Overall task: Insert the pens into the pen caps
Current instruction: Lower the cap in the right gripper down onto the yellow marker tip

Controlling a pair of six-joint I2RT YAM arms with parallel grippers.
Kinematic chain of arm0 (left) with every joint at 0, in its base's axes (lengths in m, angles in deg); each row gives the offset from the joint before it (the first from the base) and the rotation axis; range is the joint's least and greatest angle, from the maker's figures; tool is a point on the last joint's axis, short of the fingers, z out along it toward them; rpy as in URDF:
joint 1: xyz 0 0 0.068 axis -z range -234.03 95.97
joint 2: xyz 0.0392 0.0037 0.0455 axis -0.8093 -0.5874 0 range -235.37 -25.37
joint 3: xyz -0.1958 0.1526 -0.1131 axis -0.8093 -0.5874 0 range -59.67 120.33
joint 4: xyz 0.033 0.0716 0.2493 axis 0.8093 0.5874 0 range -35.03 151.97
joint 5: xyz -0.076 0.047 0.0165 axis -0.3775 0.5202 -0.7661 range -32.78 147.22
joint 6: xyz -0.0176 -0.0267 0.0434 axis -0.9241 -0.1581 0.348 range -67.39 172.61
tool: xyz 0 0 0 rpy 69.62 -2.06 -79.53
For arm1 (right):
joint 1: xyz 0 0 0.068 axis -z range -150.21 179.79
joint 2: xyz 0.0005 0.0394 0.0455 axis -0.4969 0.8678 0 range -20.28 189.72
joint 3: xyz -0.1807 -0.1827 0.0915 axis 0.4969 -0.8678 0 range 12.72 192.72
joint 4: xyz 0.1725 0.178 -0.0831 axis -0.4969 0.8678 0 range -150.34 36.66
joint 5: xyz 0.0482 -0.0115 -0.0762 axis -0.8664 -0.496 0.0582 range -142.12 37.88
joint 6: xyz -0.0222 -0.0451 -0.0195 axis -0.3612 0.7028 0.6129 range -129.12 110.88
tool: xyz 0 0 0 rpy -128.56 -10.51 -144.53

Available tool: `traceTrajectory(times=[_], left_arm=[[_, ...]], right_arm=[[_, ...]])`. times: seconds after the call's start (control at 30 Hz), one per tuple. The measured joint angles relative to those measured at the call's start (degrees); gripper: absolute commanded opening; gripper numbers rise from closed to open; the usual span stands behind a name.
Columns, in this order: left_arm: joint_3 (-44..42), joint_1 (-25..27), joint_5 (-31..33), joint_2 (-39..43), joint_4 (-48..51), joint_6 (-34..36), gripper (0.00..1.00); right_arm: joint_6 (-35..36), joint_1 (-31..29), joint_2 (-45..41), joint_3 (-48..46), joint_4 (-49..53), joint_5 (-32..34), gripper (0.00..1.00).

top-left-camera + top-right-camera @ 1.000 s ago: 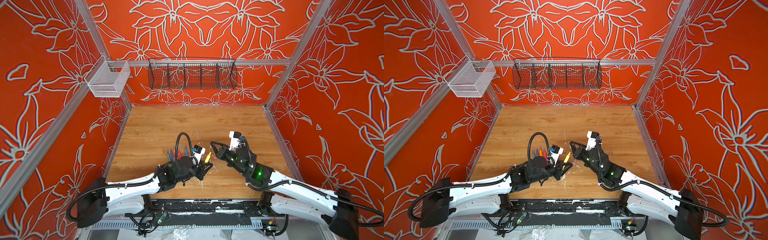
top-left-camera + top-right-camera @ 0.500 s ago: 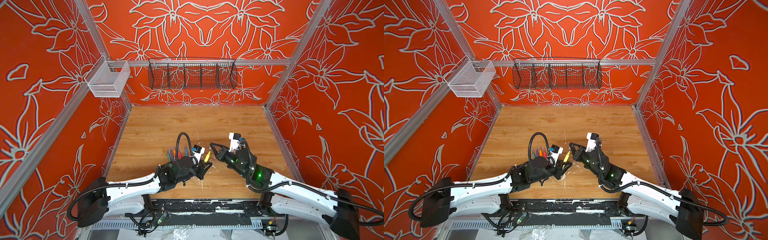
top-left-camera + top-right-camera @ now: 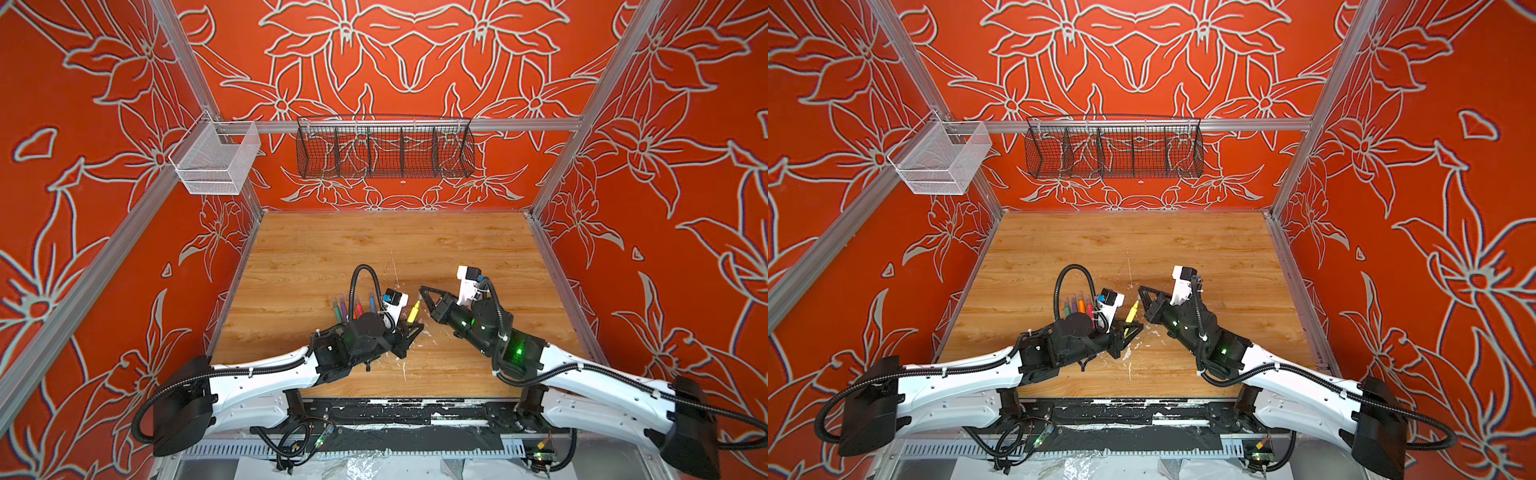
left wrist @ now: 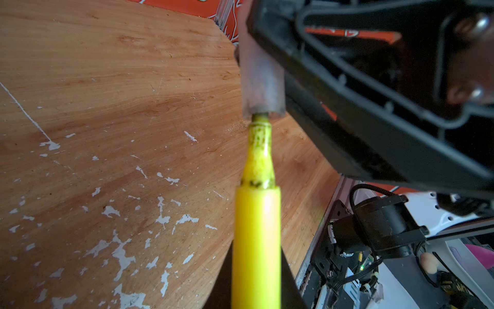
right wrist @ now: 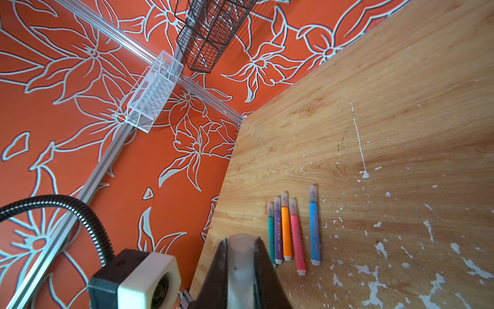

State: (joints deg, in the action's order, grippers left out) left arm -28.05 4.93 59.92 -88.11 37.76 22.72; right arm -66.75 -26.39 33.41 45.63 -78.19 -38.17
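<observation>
The right gripper (image 3: 421,289) has edged slightly closer to the left gripper (image 3: 411,326). That brings the clear cap (image 4: 263,80) pinched in its jaws onto the nib of the yellow pen (image 4: 256,240), which the left jaws clamp. Capping this last pen looks barely begun. Only the left wrist view shows the nib at the cap's mouth. The right wrist view shows five capped pens (image 5: 287,227) in a row on the table (image 5: 401,107), just beyond the right fingertips.

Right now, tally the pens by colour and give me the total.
Green pen: 1
Purple pen: 1
Orange pen: 1
Pink pen: 1
Blue pen: 1
Yellow pen: 1
Total: 6
</observation>
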Motion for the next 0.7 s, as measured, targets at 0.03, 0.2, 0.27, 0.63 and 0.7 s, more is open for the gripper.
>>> traceTrajectory(times=[0.03, 0.2, 0.27, 0.63, 0.7], left_arm=[[0.0, 0.0, 0.0, 0.0, 0.0, 0.0, 0.00], [0.0, 0.0, 0.3, -0.1, 0.0, -0.2, 0.00], [0.0, -0.1, 0.2, -0.3, 0.0, -0.4, 0.00], [0.0, -6.2, -10.5, -0.4, -0.6, -2.4, 0.00], [0.0, -6.6, -11.6, 0.0, -0.4, -2.3, 0.00]], right_arm=[[0.2, -0.2, 0.1, 0.0, -0.1, 0.0, 0.00], [1.4, -1.4, 1.0, -0.9, -2.4, -0.1, 0.00], [1.6, -1.8, 1.2, -1.7, -3.4, -0.1, 0.00], [2.1, -2.9, 2.7, -4.5, -10.6, 1.8, 0.00], [2.3, -3.6, 3.0, -5.2, -12.6, 2.6, 0.00]])
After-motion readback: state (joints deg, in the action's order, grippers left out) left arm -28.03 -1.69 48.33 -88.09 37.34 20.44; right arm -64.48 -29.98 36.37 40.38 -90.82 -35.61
